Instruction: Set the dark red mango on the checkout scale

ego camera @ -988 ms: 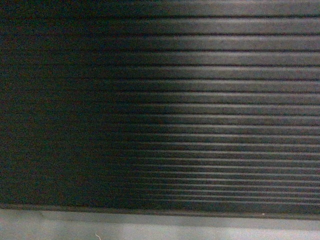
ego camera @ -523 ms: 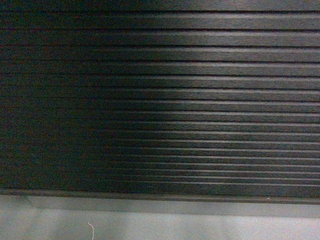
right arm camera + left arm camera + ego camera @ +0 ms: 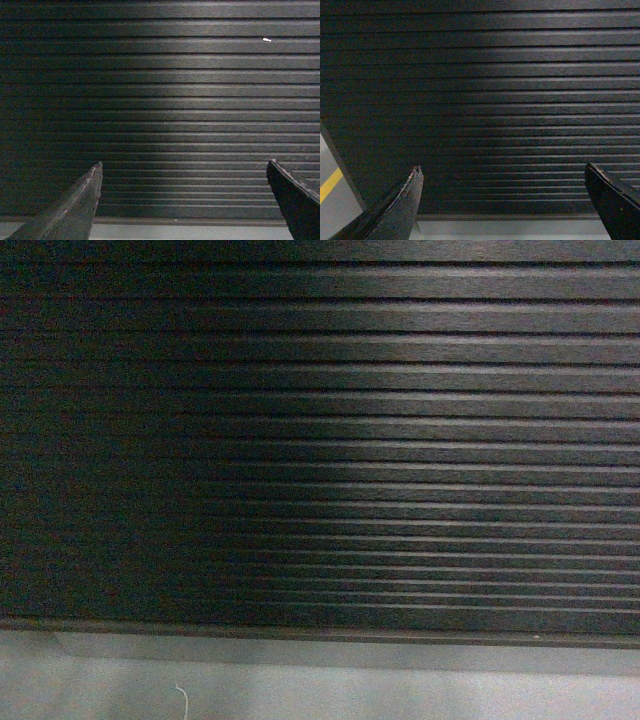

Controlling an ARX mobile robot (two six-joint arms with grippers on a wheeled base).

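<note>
The checkout's dark ribbed front panel [image 3: 330, 440] fills the head view, close up. It also fills the left wrist view [image 3: 485, 90] and the right wrist view [image 3: 165, 100]. My left gripper [image 3: 502, 170] is open, its two dark fingers far apart with only the panel behind them. In the same way my right gripper [image 3: 184, 165] stands open and holds nothing. The dark red mango and the scale are out of view. Neither gripper shows in the head view.
Grey floor [image 3: 300, 690] runs along the foot of the panel, with a small white thread [image 3: 182, 698] on it. In the left wrist view the panel's left edge [image 3: 340, 160] ends beside floor with a yellow line [image 3: 329, 184]. A small white speck [image 3: 267, 39] sits on the panel.
The head view has sunk slightly over the first half second, showing more floor; since then it has held still.
</note>
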